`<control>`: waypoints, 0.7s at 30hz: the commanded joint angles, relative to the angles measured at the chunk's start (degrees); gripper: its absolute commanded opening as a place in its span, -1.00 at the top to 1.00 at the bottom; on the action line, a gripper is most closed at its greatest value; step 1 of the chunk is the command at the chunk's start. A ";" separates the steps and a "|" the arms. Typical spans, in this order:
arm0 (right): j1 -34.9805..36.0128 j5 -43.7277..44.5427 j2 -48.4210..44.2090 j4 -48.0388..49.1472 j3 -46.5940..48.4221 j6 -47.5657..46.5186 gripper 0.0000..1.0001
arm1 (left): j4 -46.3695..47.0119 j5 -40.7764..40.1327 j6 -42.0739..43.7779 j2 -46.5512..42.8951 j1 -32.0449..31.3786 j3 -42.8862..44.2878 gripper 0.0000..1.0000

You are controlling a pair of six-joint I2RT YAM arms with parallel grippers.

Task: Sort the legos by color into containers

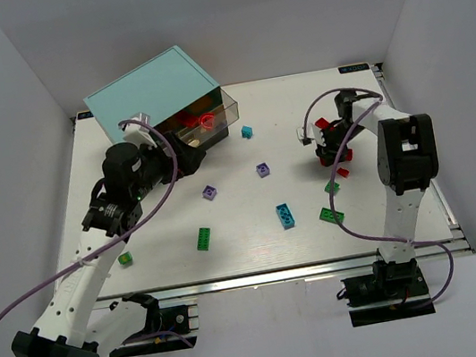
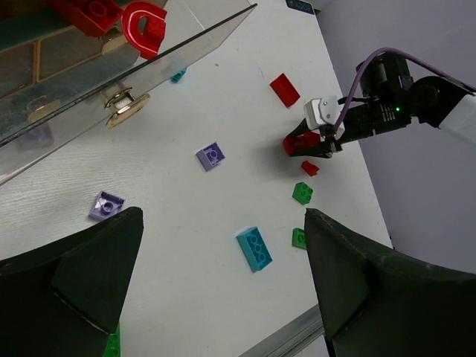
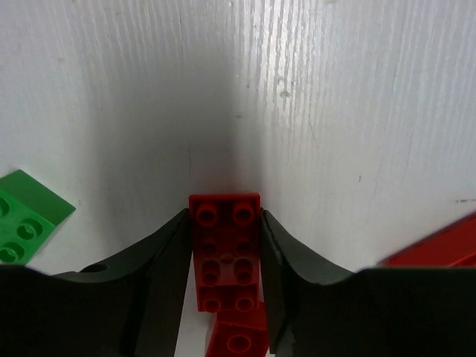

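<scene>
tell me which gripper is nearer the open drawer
Left. The left gripper sits open in front of the drawer; the right gripper is across the table, fingers closed on a red brick.

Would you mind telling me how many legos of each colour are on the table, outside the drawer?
Red legos: 4
Green legos: 4
Cyan legos: 2
Purple legos: 2
Total: 12

A white table (image 1: 246,231) fills the middle. White walls (image 1: 284,8) stand behind the table and at its left and right sides. A shiny metal rail (image 1: 236,280) runs along the table's near edge. A small dark sticker (image 1: 353,68) sits at its far right corner.
</scene>
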 commanded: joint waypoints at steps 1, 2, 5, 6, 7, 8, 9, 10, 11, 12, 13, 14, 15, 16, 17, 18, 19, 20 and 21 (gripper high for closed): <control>0.79 0.85 0.28 0.74 -0.31 -1.03 0.14 | 0.52 -0.45 -0.38 -2.11 -0.02 -0.97 -0.96; 0.79 1.03 0.28 0.66 -0.39 -0.94 0.24 | 0.61 -0.53 -0.47 -2.29 -0.02 -1.24 -0.96; 0.88 1.03 0.28 0.04 -0.04 -1.03 0.47 | 0.52 -0.62 -0.73 -3.17 -0.02 -2.03 -0.96; 0.88 0.68 0.11 -0.57 0.39 -1.03 0.52 | 0.26 -0.88 -0.73 -3.35 -0.02 -2.20 -0.96; 1.05 -0.89 0.02 -1.53 1.88 -0.94 0.57 | 0.09 -0.88 -0.73 -3.61 -0.02 -2.47 -0.96; 1.40 -2.21 -0.50 -3.89 2.94 -1.03 0.65 | 0.00 -1.15 -0.82 -4.13 -0.02 -2.73 -0.96; 1.67 -3.53 -1.12 -4.87 4.08 -0.86 0.67 | -0.09 -1.15 -0.82 -4.40 -0.02 -3.43 -0.96; 2.19 -6.24 -2.60 -5.67 6.26 -0.51 0.69 | 0.00 -1.32 -0.91 -4.84 -0.02 -3.87 -0.96; 3.41 -7.48 -3.57 -6.20 7.42 0.02 0.72 | -0.18 -1.32 -1.08 -5.45 -0.02 -4.31 -0.96; 4.99 -9.93 -4.45 -6.38 8.73 1.68 0.73 | -0.18 -1.41 -1.26 -5.72 -0.02 -5.36 -0.96; 5.97 -10.91 -6.12 -6.38 10.23 2.65 0.73 | -0.27 -1.41 -1.43 -6.07 -0.02 -5.72 -0.96; 6.76 -11.79 -6.74 -6.12 13.72 3.79 0.74 | -0.70 -1.50 -1.52 -6.68 -0.02 -6.24 -0.96; 9.55 -13.71 -7.18 -5.77 16.02 7.11 0.75 | -0.88 -1.50 -1.87 -6.95 -0.02 -7.03 -0.96; 10.62 -14.78 -7.45 -5.50 18.48 9.32 0.75 | -0.97 -1.50 -1.96 -7.30 -0.02 -7.48 -0.96; 11.50 -15.66 -7.36 -4.89 23.64 11.78 0.78 | -1.40 -1.41 -2.05 -7.57 -0.02 -7.83 -0.96; 14.12 -16.71 -7.02 -2.71 26.56 14.85 0.79 | -1.58 -1.59 -2.14 -8.26 -0.02 -8.18 -0.96; 15.02 -17.16 -5.97 -1.82 31.81 20.10 0.81 | -1.85 -1.67 -2.23 -8.71 -0.02 -8.79 -0.96; 16.59 -17.51 -5.43 -0.76 34.21 22.59 0.83 | -2.02 -1.85 -2.31 -8.97 -0.02 -9.06 -0.96; 17.57 -17.51 -4.82 1.60 36.41 24.35 0.84 | -2.29 -2.29 -2.31 -9.76 -0.02 -9.32 -0.96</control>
